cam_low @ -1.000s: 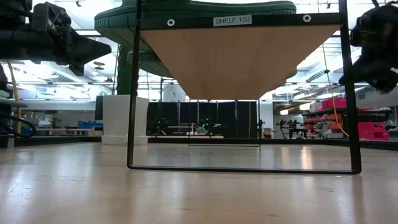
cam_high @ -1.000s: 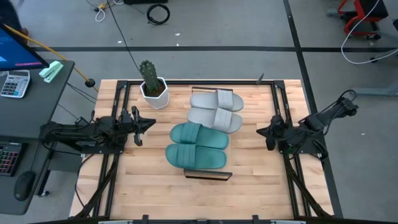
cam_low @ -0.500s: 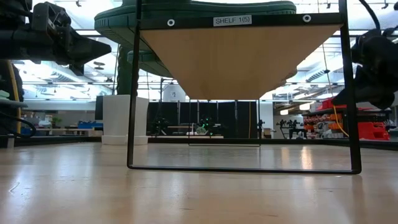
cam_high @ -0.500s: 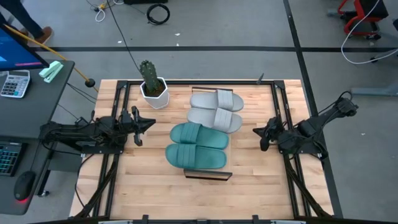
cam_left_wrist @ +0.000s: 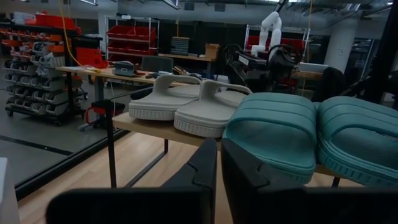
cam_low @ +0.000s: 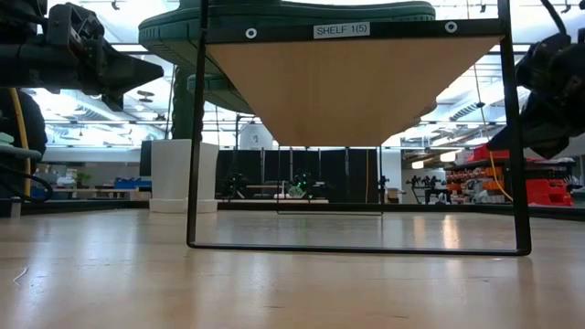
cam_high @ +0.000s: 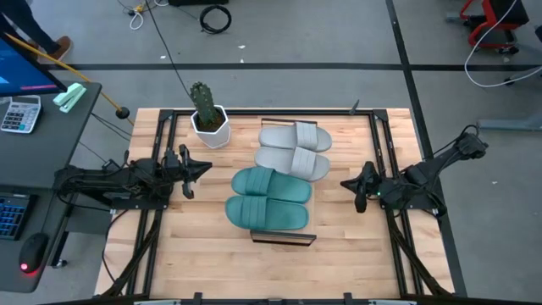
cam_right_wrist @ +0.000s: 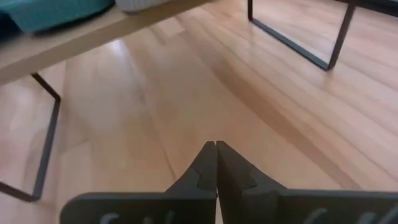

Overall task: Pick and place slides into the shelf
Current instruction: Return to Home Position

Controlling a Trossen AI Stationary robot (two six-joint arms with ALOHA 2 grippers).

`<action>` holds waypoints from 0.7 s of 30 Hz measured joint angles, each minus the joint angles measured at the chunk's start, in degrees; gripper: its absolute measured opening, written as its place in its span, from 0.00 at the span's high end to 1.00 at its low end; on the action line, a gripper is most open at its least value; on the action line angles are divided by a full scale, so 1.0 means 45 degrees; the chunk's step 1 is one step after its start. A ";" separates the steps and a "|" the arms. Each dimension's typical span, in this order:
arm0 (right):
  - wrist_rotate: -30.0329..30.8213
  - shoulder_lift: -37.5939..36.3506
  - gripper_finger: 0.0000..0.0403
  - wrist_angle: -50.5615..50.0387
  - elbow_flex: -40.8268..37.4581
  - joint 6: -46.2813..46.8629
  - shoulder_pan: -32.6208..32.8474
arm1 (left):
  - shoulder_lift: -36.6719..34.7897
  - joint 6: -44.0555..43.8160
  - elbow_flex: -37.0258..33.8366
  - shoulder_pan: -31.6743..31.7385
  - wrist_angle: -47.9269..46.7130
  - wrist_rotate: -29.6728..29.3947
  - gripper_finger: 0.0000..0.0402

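A: Biggest first?
B: Slatted wood desk (cam_high: 195, 229). The shelf (cam_high: 284, 239) stands in its middle, long side running from far edge to near edge. The low view shows the light wood underside (cam_low: 343, 87) on a thin dark frame, with a label (cam_low: 342, 30) reading "SHELF 1(5)".
A: Slides?
B: All four are on top of the shelf, lying crosswise. The grey slides (cam_high: 293, 148) are on the far half, side by side and touching. The teal slides (cam_high: 269, 199) are on the near half, also side by side and touching. The nearer grey one sits right against the farther teal one. The left wrist view shows both pairs, grey (cam_left_wrist: 186, 106) farther off and teal (cam_left_wrist: 311, 134) close.
A: Anything else on the desk?
B: White pot (cam_high: 210, 121) with a cactus (cam_high: 201, 100) at the far left, near the shelf's far end but apart from it.
A: Tools?
B: The left tool (cam_high: 206, 167) is left of the shelf and clear of it, pointing toward the teal slides. Its fingers (cam_left_wrist: 205, 162) are pressed together, holding nothing.
A: Right one?
B: The right tool (cam_high: 347, 184) is on the shelf's right, near its side about level with the farther teal slide, not touching. In its wrist view it (cam_right_wrist: 216, 146) is closed tip to tip and empty, with bare desk below and a shelf leg off to the side. In the low view both tools hang above the desk at about shelf-top height.
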 joint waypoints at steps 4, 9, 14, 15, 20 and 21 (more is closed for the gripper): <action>-0.0169 -0.0005 1.00 0.0695 -0.0168 -0.0617 -0.0418 | 0.0000 0.0000 -0.0005 0.0001 0.0001 0.0000 0.94; -0.1612 0.0101 1.00 0.2357 -0.0660 -0.1624 -0.1385 | 0.0000 -0.0003 -0.0003 -0.0001 -0.0001 0.0000 0.93; -0.2291 0.0092 1.00 0.2439 -0.0667 -0.2368 -0.2584 | 0.0000 -0.0006 -0.0005 0.0003 -0.0004 -0.0004 0.91; -0.2462 0.0085 1.00 0.2542 -0.0672 -0.2520 -0.2835 | 0.0000 -0.0005 -0.0005 -0.0001 0.0001 0.0000 0.91; -0.3585 0.0058 1.00 0.4092 -0.0724 -0.3320 -0.4255 | 0.0000 -0.0001 -0.0005 -0.0001 -0.0004 0.0000 0.90; -0.3840 0.0058 1.00 0.4407 -0.0729 -0.3313 -0.4494 | 0.0000 0.0000 -0.0005 0.0002 -0.0002 0.0000 0.91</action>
